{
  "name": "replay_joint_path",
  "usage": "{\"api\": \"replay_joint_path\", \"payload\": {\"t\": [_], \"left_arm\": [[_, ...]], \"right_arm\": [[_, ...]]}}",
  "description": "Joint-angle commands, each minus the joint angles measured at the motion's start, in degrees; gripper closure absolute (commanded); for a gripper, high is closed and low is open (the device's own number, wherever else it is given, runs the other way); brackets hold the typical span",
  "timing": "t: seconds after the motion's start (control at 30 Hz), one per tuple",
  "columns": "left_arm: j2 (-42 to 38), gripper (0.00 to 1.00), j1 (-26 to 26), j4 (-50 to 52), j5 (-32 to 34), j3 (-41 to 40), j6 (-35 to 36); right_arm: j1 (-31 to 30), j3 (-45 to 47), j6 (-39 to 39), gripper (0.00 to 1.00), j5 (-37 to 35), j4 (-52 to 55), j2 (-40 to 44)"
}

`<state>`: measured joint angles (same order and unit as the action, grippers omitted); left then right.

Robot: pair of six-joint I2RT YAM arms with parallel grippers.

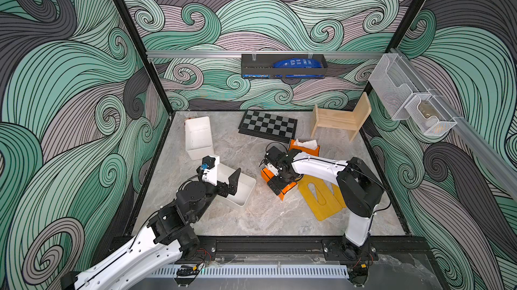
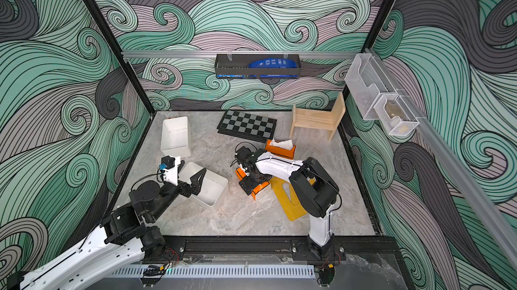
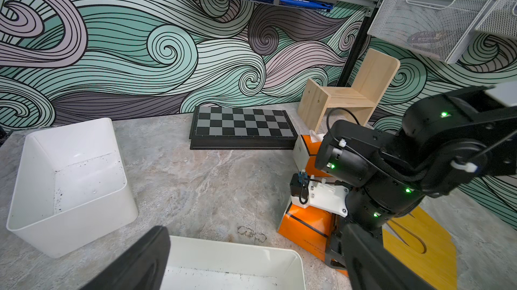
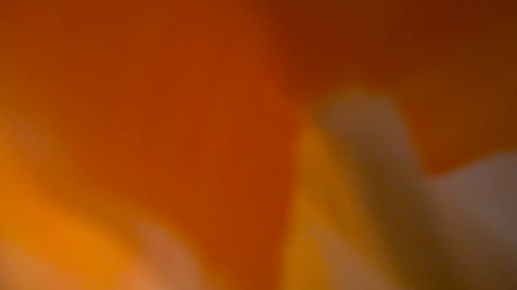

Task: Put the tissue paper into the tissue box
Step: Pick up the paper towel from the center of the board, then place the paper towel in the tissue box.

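Two orange tissue boxes lie right of centre. The far tissue box (image 1: 306,151) (image 2: 281,151) (image 3: 310,146) has white tissue paper (image 1: 307,143) (image 2: 283,143) (image 3: 316,136) standing out of its top. The near orange box (image 1: 288,189) (image 2: 258,189) (image 3: 305,224) lies under my right gripper (image 1: 275,182) (image 2: 246,183), which points down onto it with jaws wide. One of its fingers (image 3: 334,249) is beside the box. The right wrist view is only an orange blur. My left gripper (image 1: 232,188) (image 2: 195,185) (image 3: 251,269) hangs open and empty over a white bin.
A shallow white bin (image 1: 246,190) (image 3: 232,249) sits below the left gripper, a taller white bin (image 1: 198,137) (image 3: 70,185) behind it. A chessboard (image 1: 267,125), a wooden stand (image 1: 341,118) and a yellow board (image 1: 321,199) surround the boxes. A black shelf (image 1: 282,66) and wire baskets (image 1: 405,98) hang on the walls.
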<state>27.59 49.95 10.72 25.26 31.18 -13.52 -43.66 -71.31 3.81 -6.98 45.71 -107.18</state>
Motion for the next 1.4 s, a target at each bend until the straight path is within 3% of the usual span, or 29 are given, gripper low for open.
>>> {"api": "replay_joint_path", "payload": {"t": [0.0, 0.2, 0.4, 0.9, 1.13, 1.37], "left_arm": [[-0.48, 0.01, 0.06, 0.47, -0.27, 0.19, -0.27], [-0.74, 0.01, 0.06, 0.45, -0.25, 0.11, -0.24], [-0.74, 0.01, 0.06, 0.48, -0.21, 0.11, -0.27], [-3.94, 0.01, 0.06, -0.06, 1.34, 0.13, 0.61], [-11.2, 0.01, 0.06, -2.39, 1.95, -1.02, 1.21], [-15.72, 0.01, 0.06, -3.46, 3.49, -2.0, 1.04]], "right_arm": [[-0.02, -1.2, 0.33, 0.0, 1.34, 1.4, -1.11], [-0.09, -1.0, 0.37, 0.13, 1.36, 1.4, -0.72], [-0.18, -1.53, 0.75, 0.19, 1.3, 1.42, 2.53], [-1.35, -10.6, 1.37, 0.25, 2.1, 1.54, 15.54], [-6.85, -20.92, 0.9, 0.26, 4.99, 1.51, 13.36], [-14.95, -31.44, -0.51, 0.25, 7.97, 1.86, 4.88]]}}
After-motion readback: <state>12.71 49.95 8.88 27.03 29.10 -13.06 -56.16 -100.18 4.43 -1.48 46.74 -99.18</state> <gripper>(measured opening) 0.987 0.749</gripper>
